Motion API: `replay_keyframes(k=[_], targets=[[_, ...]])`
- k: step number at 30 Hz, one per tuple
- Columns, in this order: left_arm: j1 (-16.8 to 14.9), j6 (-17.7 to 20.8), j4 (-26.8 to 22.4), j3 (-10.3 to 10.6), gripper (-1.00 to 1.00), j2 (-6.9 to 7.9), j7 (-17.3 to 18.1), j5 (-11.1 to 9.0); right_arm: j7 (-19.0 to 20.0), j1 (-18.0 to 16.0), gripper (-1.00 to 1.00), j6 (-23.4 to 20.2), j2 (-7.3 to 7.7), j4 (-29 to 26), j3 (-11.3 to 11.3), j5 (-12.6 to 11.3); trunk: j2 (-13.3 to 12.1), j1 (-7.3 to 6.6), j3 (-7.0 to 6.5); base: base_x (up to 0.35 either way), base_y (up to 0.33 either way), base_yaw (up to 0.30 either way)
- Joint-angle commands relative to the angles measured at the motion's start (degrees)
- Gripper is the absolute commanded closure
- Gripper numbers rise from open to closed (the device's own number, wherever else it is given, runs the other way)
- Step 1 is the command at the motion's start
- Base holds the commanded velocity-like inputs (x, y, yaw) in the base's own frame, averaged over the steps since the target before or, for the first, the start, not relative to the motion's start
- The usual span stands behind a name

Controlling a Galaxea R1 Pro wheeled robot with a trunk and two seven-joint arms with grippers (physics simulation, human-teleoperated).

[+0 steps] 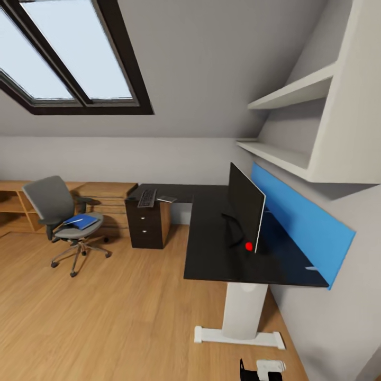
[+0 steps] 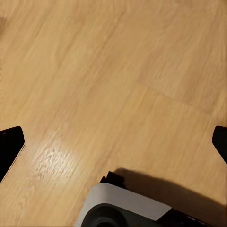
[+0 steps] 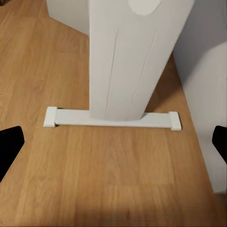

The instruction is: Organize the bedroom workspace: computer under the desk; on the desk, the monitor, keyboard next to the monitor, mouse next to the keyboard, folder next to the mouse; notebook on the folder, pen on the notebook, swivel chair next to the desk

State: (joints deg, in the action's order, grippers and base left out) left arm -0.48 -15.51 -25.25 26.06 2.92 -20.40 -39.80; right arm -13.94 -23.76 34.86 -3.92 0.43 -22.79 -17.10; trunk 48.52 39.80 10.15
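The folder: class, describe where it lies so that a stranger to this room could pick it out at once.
Look under the skylight, where a grey swivel chair stands on the wooden floor beside the low wooden shelving. The folder lies flat on its seat: the one bright blue thing there, unlike the grey upholstery around it.

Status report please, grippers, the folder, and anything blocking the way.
Both grippers open, empty, over wood floor. Blue folder on grey swivel chair, far from black desk. White desk leg close ahead.

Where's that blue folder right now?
In the head view, the folder lies on the grey swivel chair's seat at the left, apart from the black desk.
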Motion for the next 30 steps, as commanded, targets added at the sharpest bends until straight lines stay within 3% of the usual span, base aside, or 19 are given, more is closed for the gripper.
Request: replay_keyframes(k=[1,18,30], targets=[[-0.05,-0.22,-0.06,0.49,-1.00,0.07,-0.35,-0.46,-0.30,-0.06,-1.00,0.13,-0.03,0.05,-0.50,-0.30,0.06,0.04,0.18,0.261,0.230,-0.065],[-0.05,-0.31,-0.06,0.49,-1.00,0.07,-0.34,-0.29,0.48,-0.06,-1.00,0.28,-0.03,0.10,-0.58,-0.21,0.06,0.04,1.65,0.247,0.260,-0.014],[-0.04,-1.93,-0.01,0.40,-1.00,0.15,-0.46,-0.36,0.44,-0.06,-1.00,0.61,-0.28,0.24,-0.58,-0.21,0.06,0.04,1.71,0.224,0.281,0.071]])
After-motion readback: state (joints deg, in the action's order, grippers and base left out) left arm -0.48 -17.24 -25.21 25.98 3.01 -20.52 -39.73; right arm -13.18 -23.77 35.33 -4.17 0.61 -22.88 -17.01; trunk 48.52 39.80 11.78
